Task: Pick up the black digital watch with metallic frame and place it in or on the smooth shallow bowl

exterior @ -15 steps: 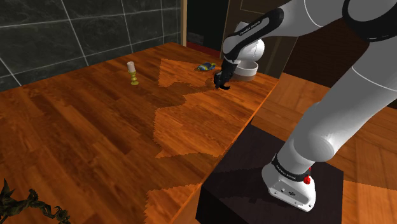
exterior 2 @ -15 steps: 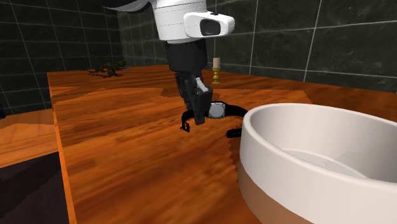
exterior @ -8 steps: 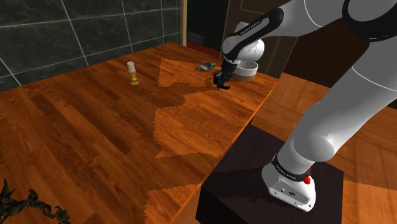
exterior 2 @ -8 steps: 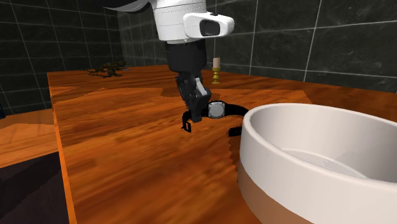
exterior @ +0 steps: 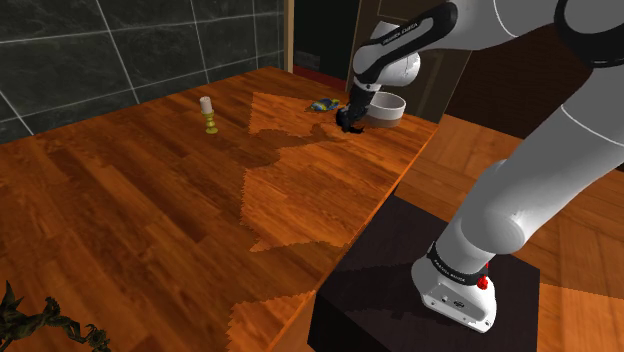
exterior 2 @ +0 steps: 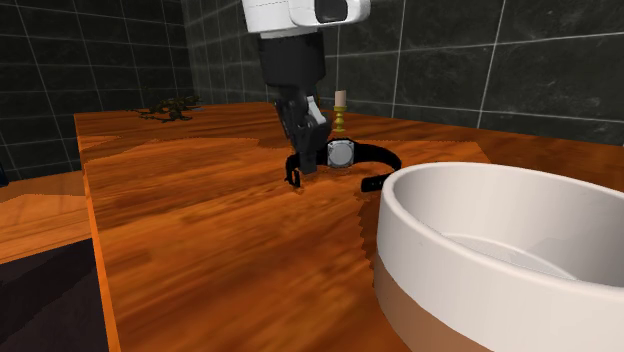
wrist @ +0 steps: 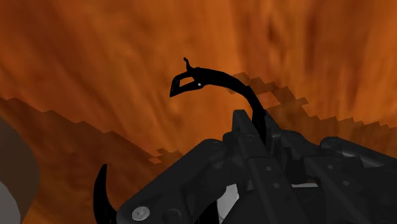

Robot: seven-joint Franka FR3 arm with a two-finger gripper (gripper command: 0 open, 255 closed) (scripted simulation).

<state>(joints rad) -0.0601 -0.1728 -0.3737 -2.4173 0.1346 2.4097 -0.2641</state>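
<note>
Nothing readable — pale marks on a dark band of the arm may be lettering, too small to tell.

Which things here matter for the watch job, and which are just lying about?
Job: black two-finger gripper, shut on the black digital watch with metallic frame; smooth white shallow bowl.
Lying about: cream candle on a yellowish holder; dark spiky figurine; small blue-and-yellow object.

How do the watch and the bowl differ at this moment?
Colour: the watch is black with a silvery frame; the bowl is white. Size: the bowl is far wider than the watch. State: the watch is clasped in the gripper, apparently off the table; the bowl rests on it. Both are at the same end of the wooden table, close together.
</note>
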